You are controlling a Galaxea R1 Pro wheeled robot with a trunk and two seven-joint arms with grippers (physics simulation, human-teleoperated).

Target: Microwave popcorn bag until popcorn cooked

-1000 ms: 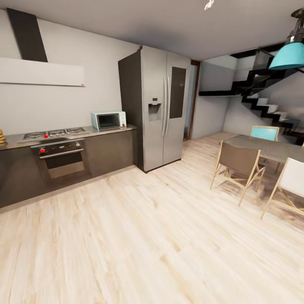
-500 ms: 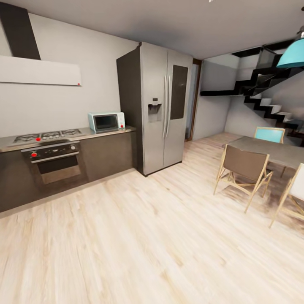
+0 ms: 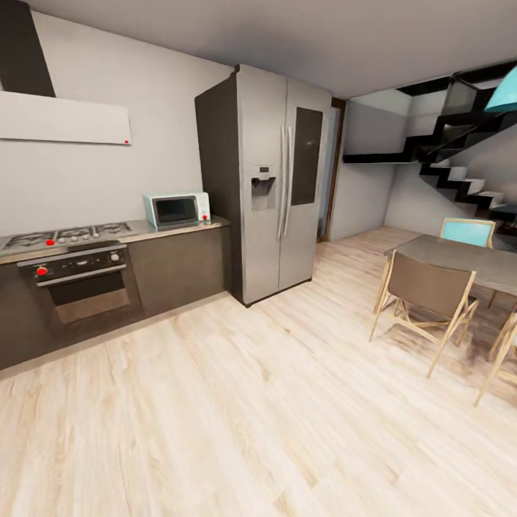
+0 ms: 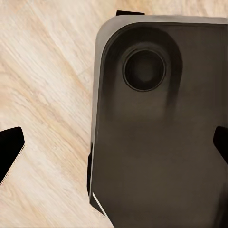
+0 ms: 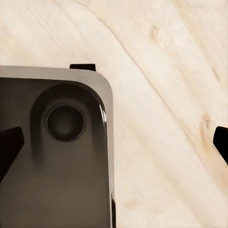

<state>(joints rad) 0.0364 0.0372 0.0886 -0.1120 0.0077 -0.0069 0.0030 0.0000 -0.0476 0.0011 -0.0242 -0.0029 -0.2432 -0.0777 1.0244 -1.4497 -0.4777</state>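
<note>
Change: view has moved forward — popcorn bag gone from frame.
Microwave (image 3: 177, 210): on worktop (image 3: 154, 231) (beside fridge (image 3: 273, 179)).
Pincers: left (image 4: 114, 142), right (image 5: 114, 142) — fingers apart.

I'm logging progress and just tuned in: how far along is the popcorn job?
Nothing looks done yet. The microwave sits shut on the countertop beside the fridge, well across the wood floor. In hand: only the approach; both wrist views look down at the floor and the robot's dark base, fingertips wide apart and empty. Left: everything, from finding the bag, which I can't see here, to loading and heating it.
</note>
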